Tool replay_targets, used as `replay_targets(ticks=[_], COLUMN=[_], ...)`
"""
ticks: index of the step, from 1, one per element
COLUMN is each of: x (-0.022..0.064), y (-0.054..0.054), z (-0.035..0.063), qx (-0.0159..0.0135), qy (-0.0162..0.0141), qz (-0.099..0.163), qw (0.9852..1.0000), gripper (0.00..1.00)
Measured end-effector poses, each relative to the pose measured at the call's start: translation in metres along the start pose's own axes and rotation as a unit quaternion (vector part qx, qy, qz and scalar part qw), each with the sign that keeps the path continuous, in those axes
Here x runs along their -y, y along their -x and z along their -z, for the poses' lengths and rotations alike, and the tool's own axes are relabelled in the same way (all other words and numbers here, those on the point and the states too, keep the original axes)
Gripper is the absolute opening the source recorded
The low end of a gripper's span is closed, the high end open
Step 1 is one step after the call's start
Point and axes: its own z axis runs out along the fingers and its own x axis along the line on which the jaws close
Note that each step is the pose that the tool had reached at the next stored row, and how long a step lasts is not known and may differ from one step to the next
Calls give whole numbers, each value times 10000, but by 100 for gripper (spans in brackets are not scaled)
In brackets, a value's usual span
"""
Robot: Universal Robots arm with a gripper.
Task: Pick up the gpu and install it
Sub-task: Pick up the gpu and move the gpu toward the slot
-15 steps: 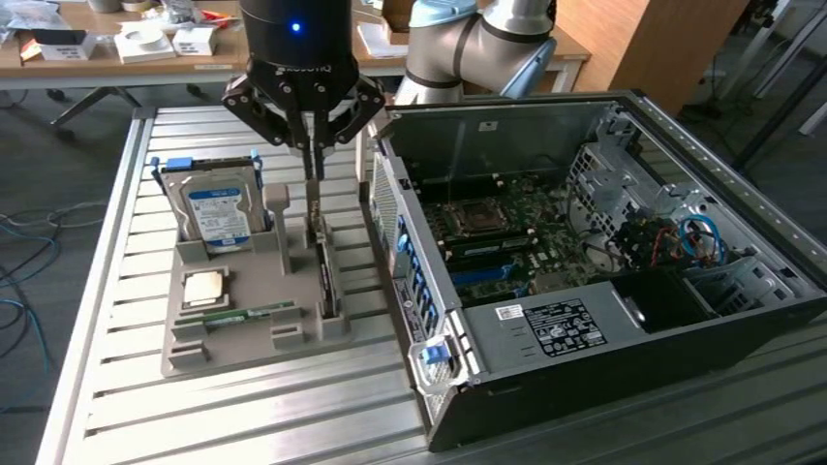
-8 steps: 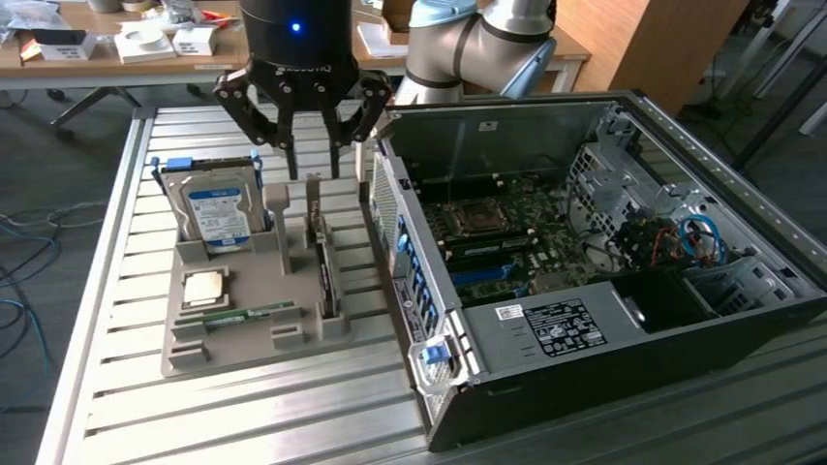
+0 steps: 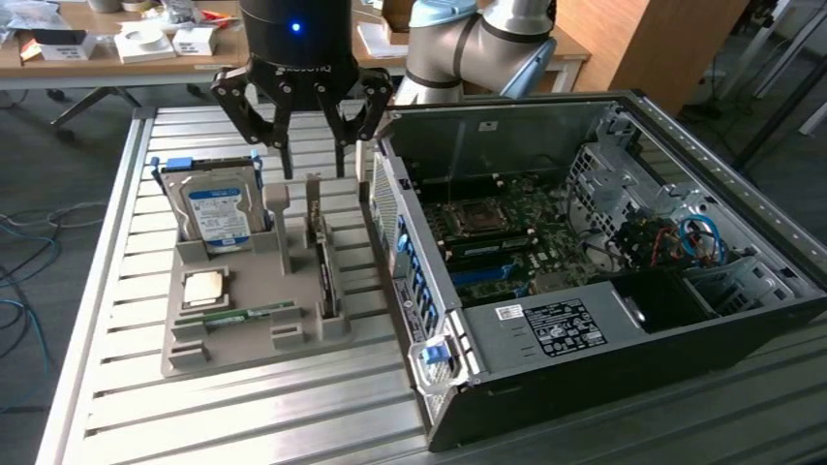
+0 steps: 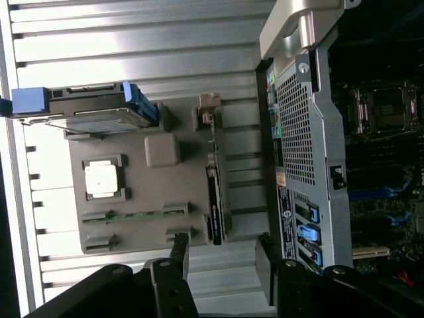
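Under gripper [image 3: 314,163]: lower edge of gpu [image 3: 325,276] sunk in a slot, hidden by the walls of the tray [image 3: 232,358].
Hard to make out: bracket end of the card, grey against grey tray posts; perhaps the upright strip right below the fingertips.
Cut off: arm above the wrist, at the frame edge.
Exterior view: card seen from its side, standing on its long edge, between drive [image 3: 217,213] and case [image 3: 776,305], touching neither.
Wrist view: gpu [image 4: 213,199] seen edge-on, a thin dark line with small pale markings; one finger [image 4: 177,255] to each side, past its end.
Gripper state: spread wide, pinching nothing, seemingly clear of the card.
Gpu look: thin, flat, black, about as long as the drive.
Gpu place: in the tray slot nearest the case, on the slatted table [image 3: 232,417].
Also in tray: cpu [image 3: 207,288], lying flat, and memory stick [image 3: 246,315], standing on its long edge.
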Motion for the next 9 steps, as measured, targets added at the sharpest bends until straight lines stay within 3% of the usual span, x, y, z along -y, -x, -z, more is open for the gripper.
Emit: replay_targets(ticks=[9], x=[6], y=[-3], z=[-124], qx=[0], qy=[0], qz=[0], qw=[10000], gripper=[53])
